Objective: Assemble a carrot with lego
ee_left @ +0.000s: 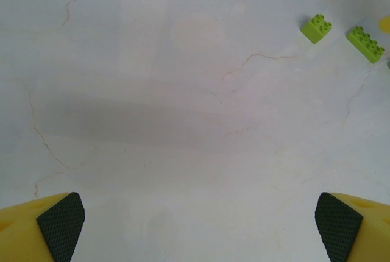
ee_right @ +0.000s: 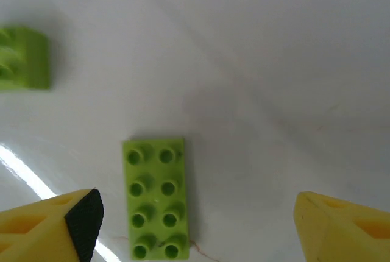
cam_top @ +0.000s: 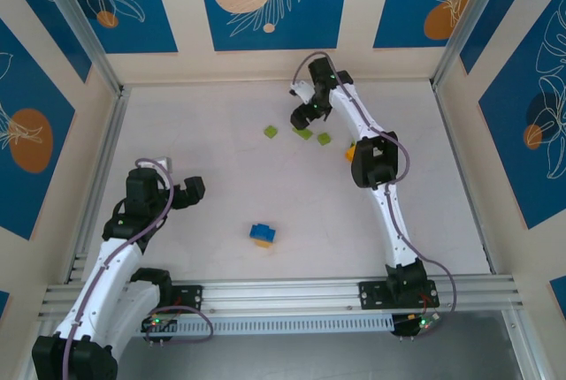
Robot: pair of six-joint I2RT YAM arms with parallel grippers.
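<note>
The right claw (ee_right: 198, 228) is hanging with its jaws spread wide and gripping nothing, its yellow fingers (ee_right: 55, 228) showing at the bottom corners of the wrist view. A long green brick (ee_right: 155, 198) is lying flat, studs up, between them, but it is crowding the left finger and leaving a wide gap to the other. A second green brick (ee_right: 24, 58) is lying blurred farther off.

From above, this claw is hovering near the far edge of the table (cam_top: 221, 177), right of its middle, over a loose row of green bricks (cam_top: 304, 133). An orange brick (cam_top: 351, 151) is sitting just beside the arm's elbow. A blue brick (cam_top: 262, 233), resting on something orange, is lying alone toward the near edge. The left claw (cam_top: 190, 191) is idling open and empty near the left edge.

The risk, as I am judging it, is coming from that off-centre line-up. If the claw is descending as it stands, the left finger may be landing on the studs or shoving the brick sideways across the smooth top, so the jaws would be closing on a corner or on nothing.
</note>
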